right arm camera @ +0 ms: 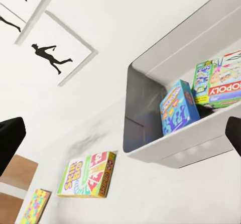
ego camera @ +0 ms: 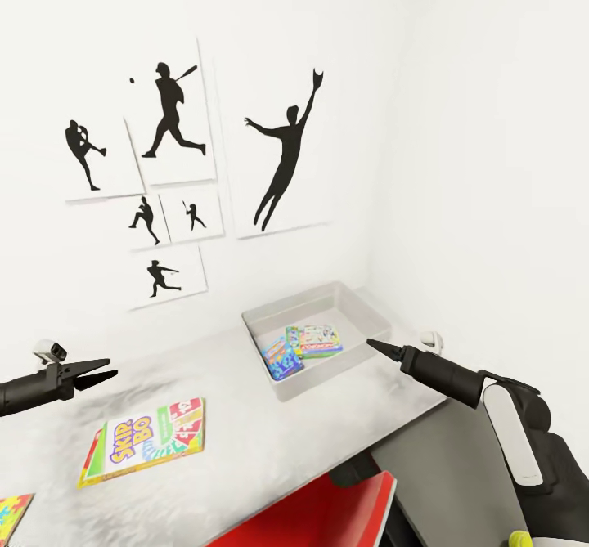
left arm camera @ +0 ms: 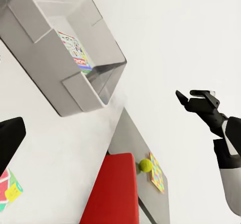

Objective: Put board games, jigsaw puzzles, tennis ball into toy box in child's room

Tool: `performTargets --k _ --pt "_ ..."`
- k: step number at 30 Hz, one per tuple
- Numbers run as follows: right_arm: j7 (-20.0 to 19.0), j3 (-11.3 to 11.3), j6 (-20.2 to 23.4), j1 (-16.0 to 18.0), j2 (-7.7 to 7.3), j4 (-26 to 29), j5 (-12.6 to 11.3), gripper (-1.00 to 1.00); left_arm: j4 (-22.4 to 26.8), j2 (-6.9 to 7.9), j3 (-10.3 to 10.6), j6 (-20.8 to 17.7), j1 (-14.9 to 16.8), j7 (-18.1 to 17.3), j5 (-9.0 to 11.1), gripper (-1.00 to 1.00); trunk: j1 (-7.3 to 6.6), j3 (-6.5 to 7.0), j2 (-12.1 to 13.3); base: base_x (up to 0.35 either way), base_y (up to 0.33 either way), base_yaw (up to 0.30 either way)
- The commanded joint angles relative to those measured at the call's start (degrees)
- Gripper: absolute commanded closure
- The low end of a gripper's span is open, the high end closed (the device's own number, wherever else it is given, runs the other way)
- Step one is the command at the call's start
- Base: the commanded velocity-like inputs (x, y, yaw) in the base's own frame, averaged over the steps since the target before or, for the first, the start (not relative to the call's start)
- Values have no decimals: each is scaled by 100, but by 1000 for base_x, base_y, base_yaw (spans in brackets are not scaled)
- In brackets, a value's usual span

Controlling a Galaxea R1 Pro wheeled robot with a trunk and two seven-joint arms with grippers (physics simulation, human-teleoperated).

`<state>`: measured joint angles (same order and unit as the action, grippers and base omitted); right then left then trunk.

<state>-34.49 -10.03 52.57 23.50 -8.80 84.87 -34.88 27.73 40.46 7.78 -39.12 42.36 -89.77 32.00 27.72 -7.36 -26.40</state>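
Toys are partly packed already: the grey toy box (ego camera: 357, 300) on the white table (ego camera: 245, 441) holds a small blue board game (ego camera: 281, 357) leaning against its near wall and a green-edged game (ego camera: 318, 340) lying flat beside it. Outside the box, a yellow-edged board game (ego camera: 147, 441) lies flat on the table well to its left, and the corner of a jigsaw puzzle (ego camera: 12, 514) shows at the table's near left edge. In the left wrist view a tennis ball (left arm camera: 145, 165) sits touching a second puzzle board (left arm camera: 157, 173) on a lower grey surface beyond a red chair back (left arm camera: 113, 191).

The left gripper (ego camera: 96, 374) hovers above the table with its fingers parted and nothing in them. The right gripper (ego camera: 378, 346) hangs just beside the box's near right corner; its tip looks drawn to a point in the head view, yet its wrist view shows the fingers at opposite edges, so it is open and empty.

The yellow-edged game is probably light, stiff cardboard with a slick printed lid. Lying flat, it offers only thin edges, so a pinch across a short side, perhaps after sliding it to overhang the table edge, seems the soundest hold.
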Motion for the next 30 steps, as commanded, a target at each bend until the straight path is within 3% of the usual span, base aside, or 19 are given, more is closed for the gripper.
performTargets --k 1,30 --pt "-23 -8 33 6 1 2 8 -100 -5 6 40 -61 9 -23 29 -100 4 -3 -11 0 0 94" --pt "-27 -9 34 6 1 3 -5 -100 -5 3 40 -60 9 -23 26 -100 4 58 -11 0 0 12"
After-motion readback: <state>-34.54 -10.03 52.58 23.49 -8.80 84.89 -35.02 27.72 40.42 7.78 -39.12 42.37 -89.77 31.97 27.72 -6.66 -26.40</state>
